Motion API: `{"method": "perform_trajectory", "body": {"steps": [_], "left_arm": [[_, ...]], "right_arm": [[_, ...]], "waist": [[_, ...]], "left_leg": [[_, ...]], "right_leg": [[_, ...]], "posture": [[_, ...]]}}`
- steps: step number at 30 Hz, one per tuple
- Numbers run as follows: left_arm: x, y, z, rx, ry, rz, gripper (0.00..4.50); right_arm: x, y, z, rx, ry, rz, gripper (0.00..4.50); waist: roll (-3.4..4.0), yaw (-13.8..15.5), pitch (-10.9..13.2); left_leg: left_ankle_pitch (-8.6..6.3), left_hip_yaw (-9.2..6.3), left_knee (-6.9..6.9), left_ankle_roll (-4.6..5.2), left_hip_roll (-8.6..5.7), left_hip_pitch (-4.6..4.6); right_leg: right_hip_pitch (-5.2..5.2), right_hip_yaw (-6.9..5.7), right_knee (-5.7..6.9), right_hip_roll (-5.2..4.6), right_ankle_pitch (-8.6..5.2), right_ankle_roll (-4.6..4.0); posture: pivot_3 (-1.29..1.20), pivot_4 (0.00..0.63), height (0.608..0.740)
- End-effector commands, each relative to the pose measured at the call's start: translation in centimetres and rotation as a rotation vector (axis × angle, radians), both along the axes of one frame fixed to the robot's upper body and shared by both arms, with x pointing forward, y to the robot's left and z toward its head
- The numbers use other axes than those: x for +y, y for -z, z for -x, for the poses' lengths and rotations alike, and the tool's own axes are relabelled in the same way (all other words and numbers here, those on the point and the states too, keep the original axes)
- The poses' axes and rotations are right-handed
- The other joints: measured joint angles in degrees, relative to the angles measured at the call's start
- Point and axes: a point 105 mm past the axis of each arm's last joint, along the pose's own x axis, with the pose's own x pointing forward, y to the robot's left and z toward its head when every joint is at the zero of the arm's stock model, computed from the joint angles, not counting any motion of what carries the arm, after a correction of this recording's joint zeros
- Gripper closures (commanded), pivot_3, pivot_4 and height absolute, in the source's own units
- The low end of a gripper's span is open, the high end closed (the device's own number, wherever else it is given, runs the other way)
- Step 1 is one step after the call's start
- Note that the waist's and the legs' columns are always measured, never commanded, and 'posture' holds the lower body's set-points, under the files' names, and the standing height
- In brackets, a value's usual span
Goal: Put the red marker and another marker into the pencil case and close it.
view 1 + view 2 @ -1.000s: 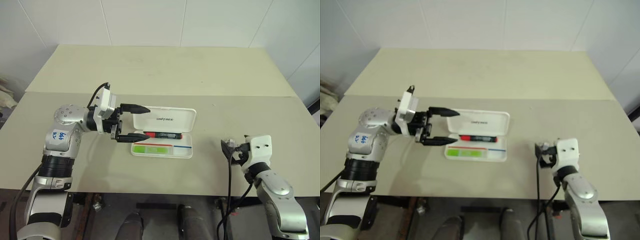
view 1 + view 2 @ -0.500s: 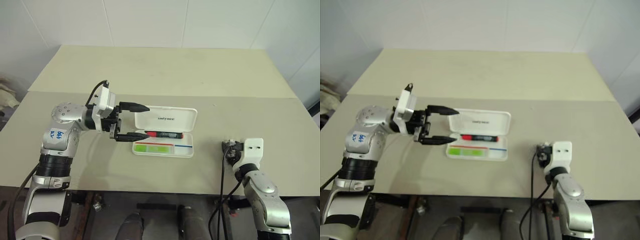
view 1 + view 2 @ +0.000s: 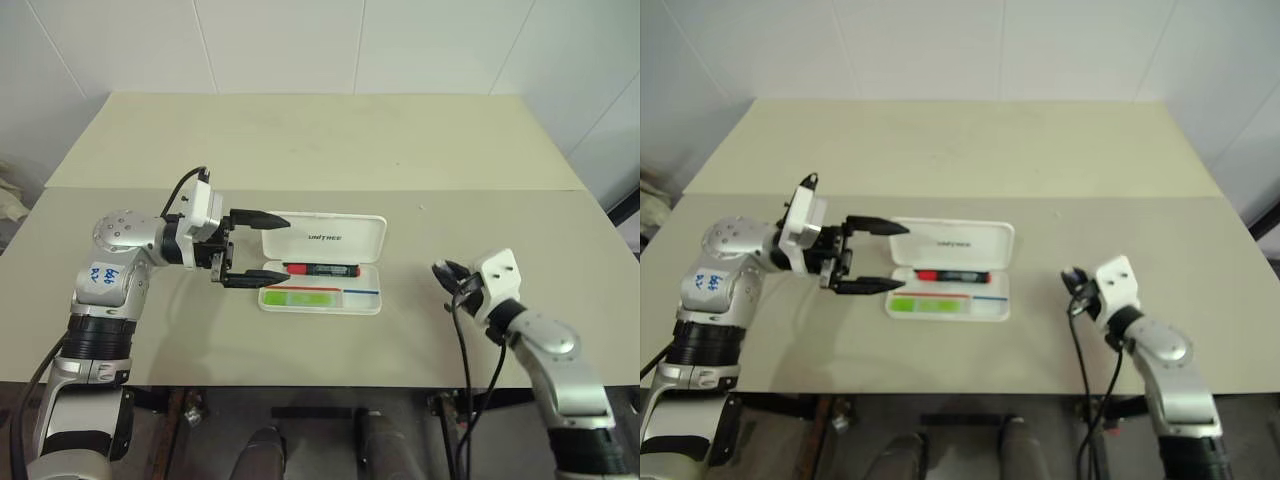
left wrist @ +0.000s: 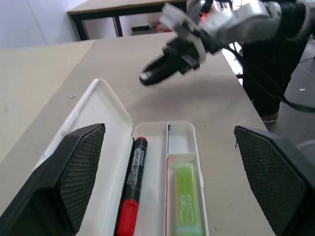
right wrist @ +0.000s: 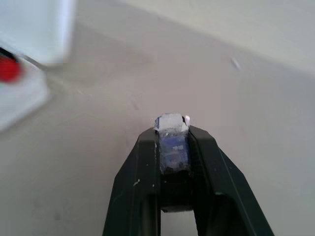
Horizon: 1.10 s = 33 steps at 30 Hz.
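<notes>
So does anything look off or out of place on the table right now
Nothing stands out. The red marker and the green block lie neatly inside the pencil case, whose lid is open and lies flat on the table.

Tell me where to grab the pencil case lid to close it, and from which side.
Take the pencil case lid by its far long edge, coming from behind and swinging it forward. It lies open flat behind the tray, hinged along the red marker side.

Flat white hinged plastic pencil case (image 5: 24, 64) — cut off at the right wrist view's edge, blurred. Red cap of the black-barrelled marker (image 5: 7, 69) — a smear, barrel out of frame. Small bluish-white scrap (image 5: 172, 142) between the right gripper's (image 5: 172, 129) black fingers — too indistinct to identify.
</notes>
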Motion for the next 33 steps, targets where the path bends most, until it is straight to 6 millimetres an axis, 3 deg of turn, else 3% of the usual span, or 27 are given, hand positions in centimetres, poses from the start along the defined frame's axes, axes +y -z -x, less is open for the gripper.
{"method": "perform_trajectory", "body": {"steps": [1,6,12,27,33], "left_arm": [[1.3,-0.5,0.1,-0.046,-0.034,-0.006,0.00],[2.6,0.3,0.0,-0.045,-0.088,-0.019,0.00],[4.1,0.7,0.1,-0.059,-0.157,-0.032,0.00],[4.0,0.8,0.7,-0.058,-0.168,-0.032,0.00],[3.8,0.6,0.6,-0.060,-0.164,-0.033,0.00]], "right_arm": [[1.1,-1.6,0.1,-0.044,-0.216,0.034,4.08],[3.7,-2.5,0.4,-0.022,-0.509,0.051,4.08],[6.9,-1.1,1.3,0.070,-0.781,0.117,4.08],[10.4,0.8,1.2,0.097,-0.909,0.129,4.08],[10.4,1.0,1.2,0.104,-0.906,0.129,4.08]], "waist": [[0.00,0.0,0.0],[0.00,-0.3,0.0],[0.00,-0.4,0.0],[0.01,-0.5,0.0],[0.01,-0.6,0.0]], "left_leg": [[0.00,0.00,-0.02,0.00,0.00,0.00],[-0.02,0.02,-0.09,-0.02,0.00,-0.06],[-0.03,0.01,-0.18,-0.04,0.01,-0.07],[-0.04,0.01,-0.24,-0.07,0.01,-0.08],[-0.04,0.01,-0.24,-0.07,0.00,-0.08]], "right_leg": [[0.00,0.00,-0.03,0.00,0.17,0.32],[-0.04,0.00,-0.15,-0.01,0.28,0.53],[-0.11,-0.01,-0.10,-0.02,0.28,0.53],[-0.23,-0.01,0.03,-0.03,0.28,0.52],[-0.24,-0.01,0.05,-0.03,0.28,0.52]], "posture": [[0.00,0.150,0.740],[0.00,0.150,0.740],[0.00,0.150,0.740],[0.00,0.150,0.740],[0.00,0.150,0.740]]}}
